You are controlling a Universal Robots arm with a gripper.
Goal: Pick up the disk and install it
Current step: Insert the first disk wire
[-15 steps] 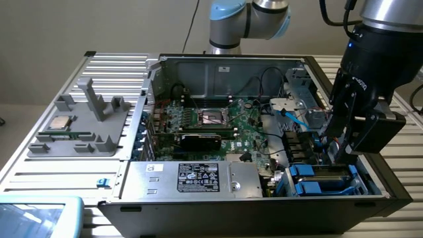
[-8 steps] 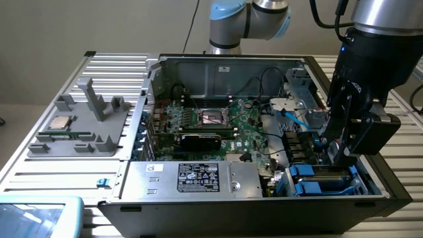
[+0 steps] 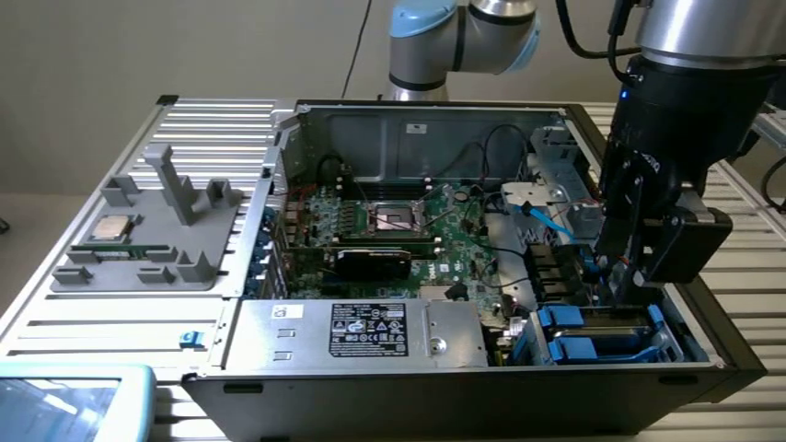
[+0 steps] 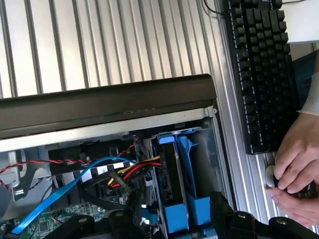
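The disk (image 4: pixel 172 164) stands on edge in the drive bay at the corner of the open computer case (image 3: pixel 406 138). It is dark, with blue plastic rails and tabs (image 4: pixel 175 216). In the exterior view its blue tabs (image 3: pixel 577 318) show in the bay at the lower right. My gripper (image 3: pixel 632 276) reaches down into that bay from above. In the wrist view the gripper (image 4: pixel 177 214) is open, its black fingers (image 4: pixel 224 211) spread to either side of the disk's blue tabs. I cannot tell whether a finger touches the disk.
Blue, red and yellow cables (image 4: pixel 99 172) run beside the bay. The case's dark wall (image 4: pixel 104 102) borders it. A silver labelled box (image 3: pixel 356 331) sits inside the case. A grey fixture with a chip (image 3: pixel 117 228) lies at the exterior view's left. A keyboard (image 4: pixel 259 64) and a person's hand (image 4: pixel 296 159) are outside the case.
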